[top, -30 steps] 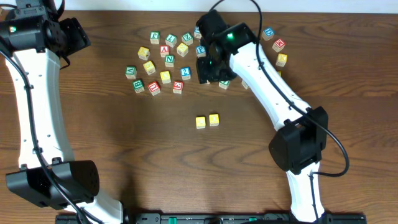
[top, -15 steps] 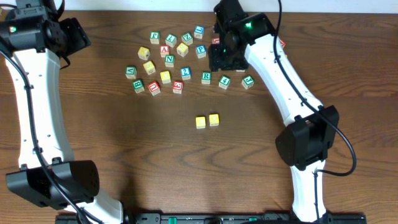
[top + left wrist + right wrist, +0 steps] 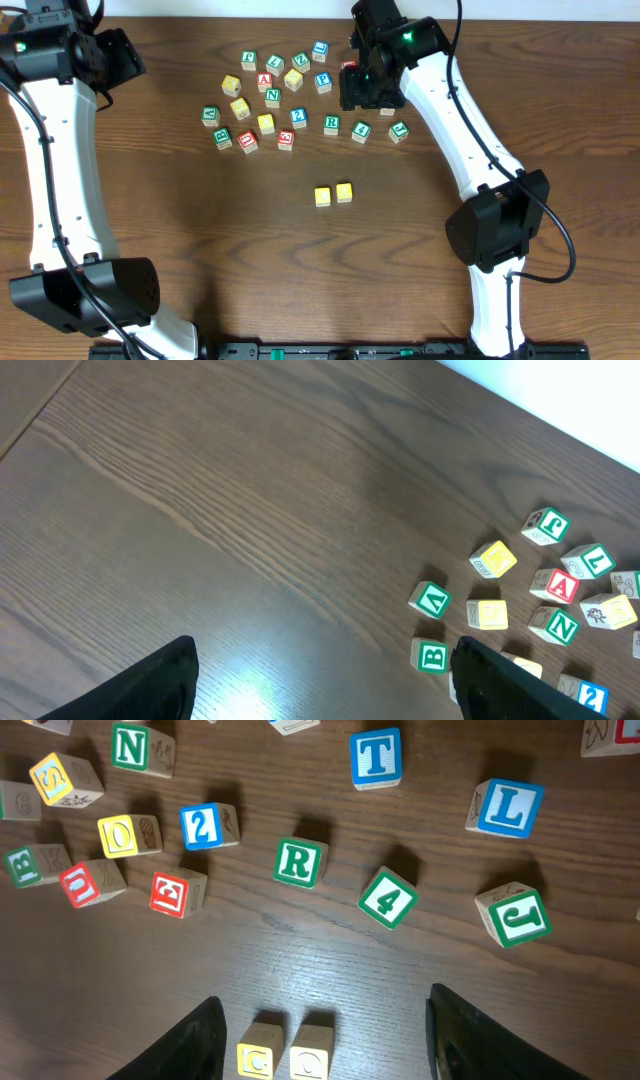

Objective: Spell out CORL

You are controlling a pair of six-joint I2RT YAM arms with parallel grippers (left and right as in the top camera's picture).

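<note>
Wooden counter (image 3: 300, 970) carries the green 4 block (image 3: 388, 898). The green J block (image 3: 513, 916) lies near it, and the blue T block (image 3: 376, 758) lies farther off.

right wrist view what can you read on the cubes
"R": green-lettered wooden cube
"L": blue-lettered wooden cube
"T": blue-lettered top cube
"2": blue-numbered cube
"4": green-numbered cube
"N": green-lettered top-left cube
"J": green-lettered right cube
"C": yellow-topped wooden cube
"O": yellow-lettered cube
Others too tilted or faint.

Robotics laboratory bench. Two white-and-black jointed arms, the left arm (image 3: 60, 170) and the right arm (image 3: 450, 130), stand on a black mounting rail (image 3: 330, 352) at the near edge of a dark wood-grain table (image 3: 200, 230). Small painted alphabet cubes (image 3: 272, 96) lie scattered near its far edge.
</note>
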